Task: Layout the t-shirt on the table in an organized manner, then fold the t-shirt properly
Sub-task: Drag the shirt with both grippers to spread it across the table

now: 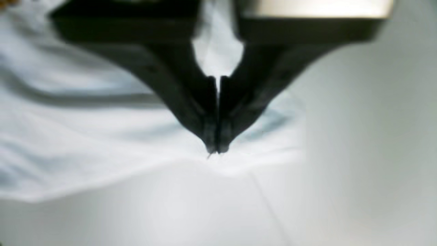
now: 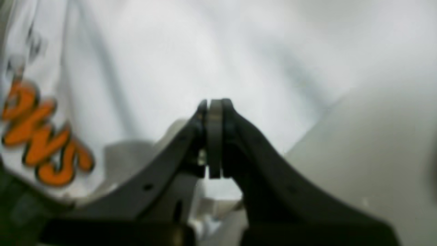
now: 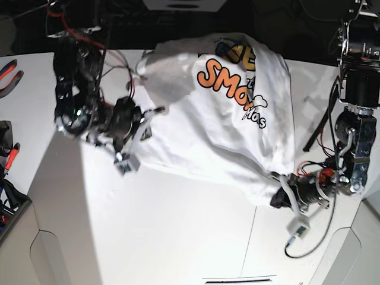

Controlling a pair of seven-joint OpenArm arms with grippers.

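Note:
The white t-shirt (image 3: 225, 124) lies bunched on the table (image 3: 178, 225), its orange "SMOL" print facing up near the far side. At the shirt's near right corner, my left gripper (image 3: 276, 196) is shut on the hem; in the left wrist view its tips (image 1: 215, 150) pinch the edge of the fabric (image 1: 85, 136) just above the bare table (image 1: 205, 212). My right gripper (image 3: 151, 114) sits at the shirt's left edge. The right wrist view shows it (image 2: 214, 136) shut, white fabric (image 2: 170, 51) and orange letters (image 2: 41, 136) behind.
A thin dark seam (image 3: 249, 237) runs across the table near the left gripper. Red-handled pliers (image 3: 9, 71) and a dark bin (image 3: 6, 202) lie at the far left. Loose cables (image 3: 309, 243) trail by the left arm, and a black rod (image 3: 314, 136) lies beside the shirt.

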